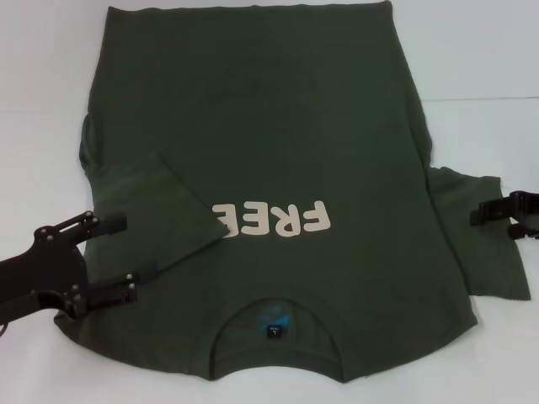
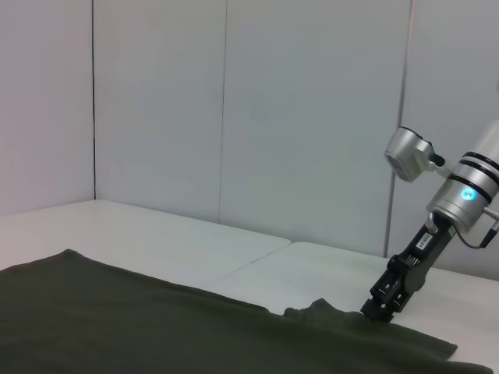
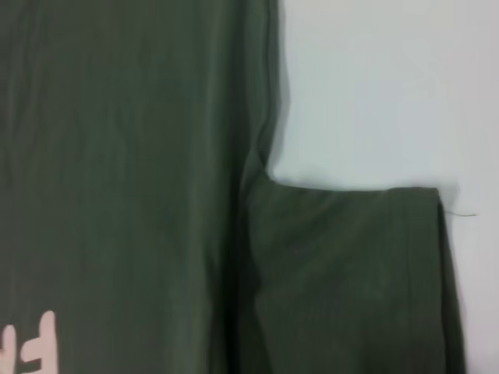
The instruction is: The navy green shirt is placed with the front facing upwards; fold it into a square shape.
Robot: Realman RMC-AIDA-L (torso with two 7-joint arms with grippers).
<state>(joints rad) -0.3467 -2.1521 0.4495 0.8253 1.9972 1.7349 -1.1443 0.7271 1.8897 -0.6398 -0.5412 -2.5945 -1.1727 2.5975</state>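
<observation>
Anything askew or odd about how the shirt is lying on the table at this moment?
The navy green shirt lies lopsided: its left sleeve is folded inward and hides the end of the lettering, while the right sleeve still lies flat, spread out on the table. No damage visible.

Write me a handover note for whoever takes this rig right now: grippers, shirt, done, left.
Left gripper: open, over the folded-in left sleeve.
Right gripper: low at the right sleeve, at its upper edge; open.
Navy green shirt: flat on the white table, front up, collar toward the robot.
Done: left sleeve folded onto the chest.
Left: right sleeve in, then fold the body to a square.
</observation>
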